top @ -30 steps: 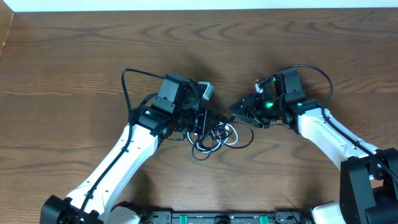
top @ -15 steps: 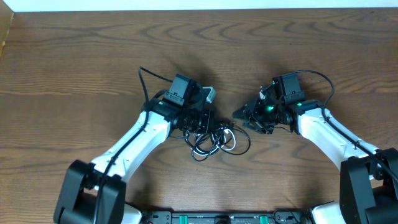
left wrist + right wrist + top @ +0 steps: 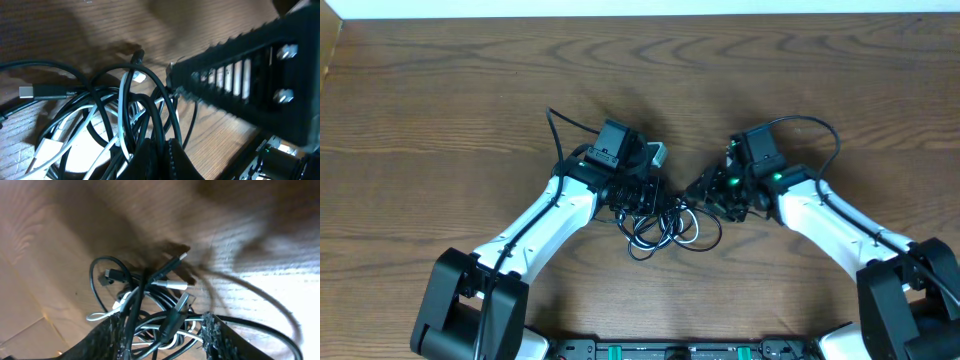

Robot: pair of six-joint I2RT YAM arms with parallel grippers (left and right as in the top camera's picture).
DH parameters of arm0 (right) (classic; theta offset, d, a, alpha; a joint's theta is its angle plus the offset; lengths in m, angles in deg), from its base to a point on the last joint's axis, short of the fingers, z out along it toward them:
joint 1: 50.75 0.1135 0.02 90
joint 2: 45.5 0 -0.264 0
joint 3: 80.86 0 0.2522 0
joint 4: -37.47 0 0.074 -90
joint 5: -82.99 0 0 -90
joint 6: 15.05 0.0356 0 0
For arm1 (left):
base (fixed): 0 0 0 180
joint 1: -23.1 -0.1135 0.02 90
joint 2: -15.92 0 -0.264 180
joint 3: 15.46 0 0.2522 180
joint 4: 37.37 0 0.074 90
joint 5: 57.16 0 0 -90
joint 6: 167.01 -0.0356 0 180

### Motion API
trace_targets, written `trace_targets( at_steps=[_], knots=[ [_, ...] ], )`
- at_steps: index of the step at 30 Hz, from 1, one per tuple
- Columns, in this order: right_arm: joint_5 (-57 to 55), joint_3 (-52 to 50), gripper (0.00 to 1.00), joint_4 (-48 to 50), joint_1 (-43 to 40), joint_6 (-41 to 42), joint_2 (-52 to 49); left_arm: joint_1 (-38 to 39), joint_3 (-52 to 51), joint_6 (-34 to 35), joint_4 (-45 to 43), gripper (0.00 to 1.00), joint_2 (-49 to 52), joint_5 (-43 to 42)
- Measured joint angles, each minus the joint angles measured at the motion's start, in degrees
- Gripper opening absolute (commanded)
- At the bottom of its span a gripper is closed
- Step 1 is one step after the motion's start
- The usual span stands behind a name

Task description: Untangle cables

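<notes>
Sliding left over the last second, the right arm (image 3: pixel 820 212) brings its half-open jaws astride the right edge of the cables (image 3: pixel 665 225) (tangled mid-bench (image 3: pixel 440 120)); left jaws stay clamped on strands opposite. Pull-apart probably comes next.

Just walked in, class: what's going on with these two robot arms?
A tangle of thin black and white cables lies on the brown wooden table and is being worked from both sides. The left gripper is shut, pinching black strands of it. The right gripper is open, straddling other strands from the opposite side. The cables are not yet separated.
</notes>
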State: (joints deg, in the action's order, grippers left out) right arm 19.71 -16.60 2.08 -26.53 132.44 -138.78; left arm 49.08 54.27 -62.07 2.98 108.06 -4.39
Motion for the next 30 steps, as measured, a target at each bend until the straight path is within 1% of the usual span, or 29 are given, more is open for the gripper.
trace_targets(
  at_steps=[6,12,13,14,18,19,25,30],
  knots=[
    [-4.59,0.00,0.48,0.04,1.88,2.03,-0.09,0.00,0.00,0.00,0.02,0.08,0.00,0.00],
    [-6.67,0.00,0.40,0.90,2.43,4.11,-2.47,0.00,0.00,0.00,0.04,0.08,0.00,0.00],
    [-6.78,0.00,0.38,1.38,2.51,4.50,-3.34,0.00,0.00,0.00,0.04,0.08,0.00,0.00],
    [-6.95,0.00,0.33,1.66,2.67,4.70,-3.91,0.00,0.00,0.00,0.04,0.08,0.00,0.00],
    [-7.13,0.00,0.04,3.32,4.00,5.66,-5.73,0.00,0.00,0.00,0.07,0.08,0.00,0.00],
    [-7.06,0.00,0.01,3.78,4.20,5.51,-5.73,0.00,0.00,0.00,0.09,0.08,0.00,0.00],
    [-6.45,0.00,0.01,4.76,3.72,4.83,-5.73,0.00,0.00,0.00,0.09,0.08,0.00,0.00],
    [-0.39,0.00,0.01,4.70,0.11,-1.60,-4.35,0.00,0.00,0.20,-0.07,0.08,0.00,0.00]
  ],
)
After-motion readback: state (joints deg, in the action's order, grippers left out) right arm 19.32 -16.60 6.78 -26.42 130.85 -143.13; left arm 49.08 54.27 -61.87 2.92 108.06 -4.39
